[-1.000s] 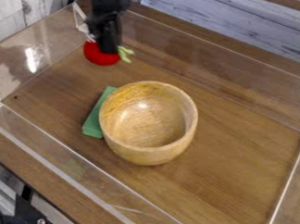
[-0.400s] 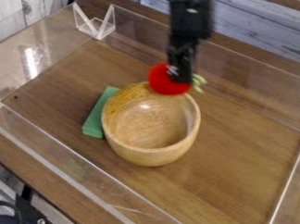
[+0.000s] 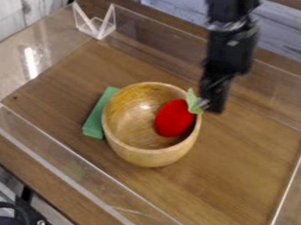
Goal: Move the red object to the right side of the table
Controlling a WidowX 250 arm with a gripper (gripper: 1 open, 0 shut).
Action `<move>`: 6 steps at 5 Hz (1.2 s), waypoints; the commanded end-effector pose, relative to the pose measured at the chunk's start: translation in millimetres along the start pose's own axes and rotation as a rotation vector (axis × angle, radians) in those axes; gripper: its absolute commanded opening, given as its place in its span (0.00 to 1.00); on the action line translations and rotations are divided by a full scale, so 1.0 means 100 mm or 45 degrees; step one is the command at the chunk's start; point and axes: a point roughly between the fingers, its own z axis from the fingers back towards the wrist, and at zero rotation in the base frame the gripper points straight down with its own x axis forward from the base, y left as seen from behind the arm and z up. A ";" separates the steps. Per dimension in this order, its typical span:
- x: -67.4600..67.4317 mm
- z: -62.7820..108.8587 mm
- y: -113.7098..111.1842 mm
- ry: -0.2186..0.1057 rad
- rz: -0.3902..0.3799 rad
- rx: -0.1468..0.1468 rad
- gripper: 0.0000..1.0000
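Now the red object (image 3: 174, 118) is seen inside the wooden bowl (image 3: 127, 146), lying against the inner wall at about three o'clock of the bowl's hollow, its green stem (image 3: 192, 99) pointing up toward the rim. The gripper (image 3: 213, 101) hangs just above and beside it, at the bowl's edge near two o'clock, pointing down. Its fingers are blurred, so a gap between them cannot be made out with certainty; the fruit looks let go, or nearly so, but whether the pincer is open or closed cannot be told.

The step in hand is judged to be the release at the end of the carry. The fruit has been brought to the right half of the table (image 3: 257, 160), though it sits in the bowl, not on the wood. If the bowl is not accepted as the resting place, a fresh grasp from above would be called for, and a short carry toward three o'clock onto bare tabletop.

The fruit itself is small, round, matte red, tomato-like. A green block (image 3: 95, 117) is tucked under the bowl at nine o'clock.
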 end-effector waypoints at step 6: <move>-0.02 0.25 -0.11 0.143 0.237 0.126 1.00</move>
